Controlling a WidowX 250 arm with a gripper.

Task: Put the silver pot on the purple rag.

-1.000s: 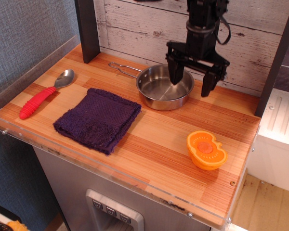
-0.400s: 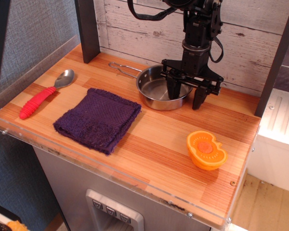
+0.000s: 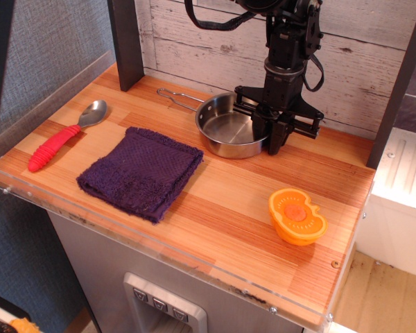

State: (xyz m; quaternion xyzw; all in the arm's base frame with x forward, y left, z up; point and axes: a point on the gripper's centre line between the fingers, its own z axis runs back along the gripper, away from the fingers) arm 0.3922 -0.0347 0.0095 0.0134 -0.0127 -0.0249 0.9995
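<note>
We see 1 black gripper (image 3: 269, 136) down at the right side of the silver pot (image 3: 229, 130), and its 2 fingers look pressed in on the pot's right wall, 1 inside and 1 outside, so we think it is pinching the rim. The pot sits on the wooden table (image 3: 222, 215) near the back wall, with its thin wire handle (image 3: 177, 98) sticking out to the left. The purple rag (image 3: 142, 171) lies flat just in front and to the left of the pot, very near it but not under it. We think the pot is light, hard and shiny, so it may slip or tip if we hold it by only 1 side. The rim is a good place to hold, because the wall is thin and stiff. The wire handle looks too skinny to grab well. The rag is soft and fuzzy, so the pot should sit on it fine. A red spoon (image 3: 62, 137) and an orange dish (image 3: 297, 216) lie well apart from the path.
</note>
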